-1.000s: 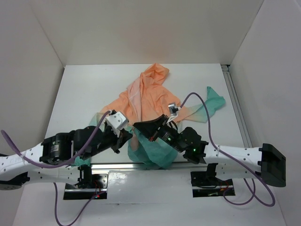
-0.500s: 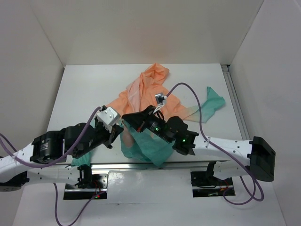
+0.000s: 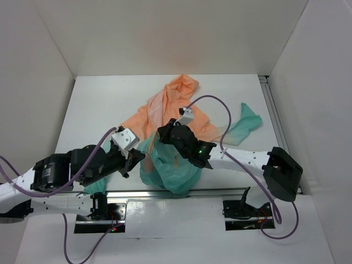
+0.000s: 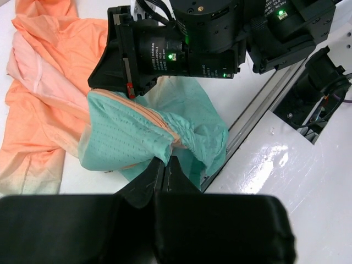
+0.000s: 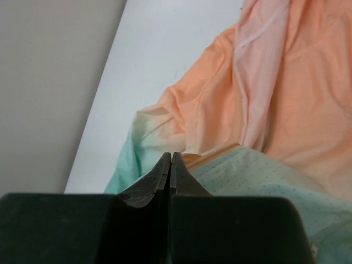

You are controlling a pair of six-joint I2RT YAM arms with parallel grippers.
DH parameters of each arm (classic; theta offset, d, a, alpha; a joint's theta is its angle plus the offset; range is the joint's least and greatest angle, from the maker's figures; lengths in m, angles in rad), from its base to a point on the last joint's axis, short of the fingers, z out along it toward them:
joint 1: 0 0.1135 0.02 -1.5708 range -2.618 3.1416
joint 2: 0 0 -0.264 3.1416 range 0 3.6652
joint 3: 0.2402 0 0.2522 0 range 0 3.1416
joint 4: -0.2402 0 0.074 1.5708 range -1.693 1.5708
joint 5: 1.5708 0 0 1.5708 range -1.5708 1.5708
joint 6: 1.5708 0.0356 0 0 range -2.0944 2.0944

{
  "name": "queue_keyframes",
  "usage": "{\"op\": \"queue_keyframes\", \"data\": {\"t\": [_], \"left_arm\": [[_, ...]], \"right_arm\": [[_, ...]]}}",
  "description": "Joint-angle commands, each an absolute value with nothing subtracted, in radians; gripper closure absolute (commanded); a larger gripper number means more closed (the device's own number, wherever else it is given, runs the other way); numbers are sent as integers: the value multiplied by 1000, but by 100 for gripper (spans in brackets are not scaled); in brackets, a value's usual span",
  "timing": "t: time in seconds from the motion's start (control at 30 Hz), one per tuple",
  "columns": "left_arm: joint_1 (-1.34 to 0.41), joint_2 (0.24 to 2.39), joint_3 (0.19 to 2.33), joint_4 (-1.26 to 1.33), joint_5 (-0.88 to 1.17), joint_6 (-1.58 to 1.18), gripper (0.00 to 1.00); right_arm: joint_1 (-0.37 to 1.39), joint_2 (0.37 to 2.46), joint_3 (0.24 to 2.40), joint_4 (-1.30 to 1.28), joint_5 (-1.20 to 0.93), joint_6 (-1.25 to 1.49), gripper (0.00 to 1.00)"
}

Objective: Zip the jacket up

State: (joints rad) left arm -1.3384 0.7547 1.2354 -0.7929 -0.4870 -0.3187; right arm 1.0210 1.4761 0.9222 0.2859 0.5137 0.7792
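Note:
The jacket (image 3: 171, 104) lies crumpled mid-table, its peach-orange part far and its teal hem (image 3: 170, 171) near. My left gripper (image 3: 142, 158) is shut on the teal hem fabric (image 4: 137, 137), which bunches at its tips (image 4: 165, 159). My right gripper (image 3: 160, 135) is shut at the far end of the orange zipper tape (image 4: 148, 113). In the right wrist view the tape (image 5: 220, 151) ends at the closed tips (image 5: 171, 155). The teal panel stretches between the two grippers. Whether the slider is pinched is hidden.
One teal sleeve (image 3: 250, 118) trails to the right. A metal rail (image 3: 220, 192) runs along the near table edge, close under the hem. White walls enclose the table (image 3: 99, 104) on three sides.
My right gripper has moved down and away from the near edge, pulling the teal panel with it. The left arm has shifted slightly left, still gripping the hem.

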Motion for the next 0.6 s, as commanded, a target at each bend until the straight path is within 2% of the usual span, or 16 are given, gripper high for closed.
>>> {"op": "queue_keyframes", "data": {"t": [0.0, 0.17, 0.2, 0.27, 0.3, 0.33, 0.57], "left_arm": [[-1351, 735, 1290, -704, -445, -328, 100], [-1351, 735, 1270, -715, -500, -363, 100], [-1351, 735, 1270, -724, -518, -374, 93], [-1351, 750, 1282, -767, -529, -428, 68], [-1351, 764, 1282, -776, -520, -440, 44], [-1351, 764, 1282, -776, -506, -449, 1], [-1351, 690, 1181, -726, -565, -483, 0]], "right_arm": [[1011, 1473, 956, 212, 695, 755, 100], [1011, 1416, 887, 346, 747, 631, 100], [1011, 1404, 887, 417, 717, 555, 100], [1011, 1384, 913, 417, 703, 487, 100], [1011, 1368, 954, 417, 692, 400, 100], [1022, 1368, 974, 417, 681, 359, 100], [1100, 1260, 1078, 330, 640, 167, 100]]}}
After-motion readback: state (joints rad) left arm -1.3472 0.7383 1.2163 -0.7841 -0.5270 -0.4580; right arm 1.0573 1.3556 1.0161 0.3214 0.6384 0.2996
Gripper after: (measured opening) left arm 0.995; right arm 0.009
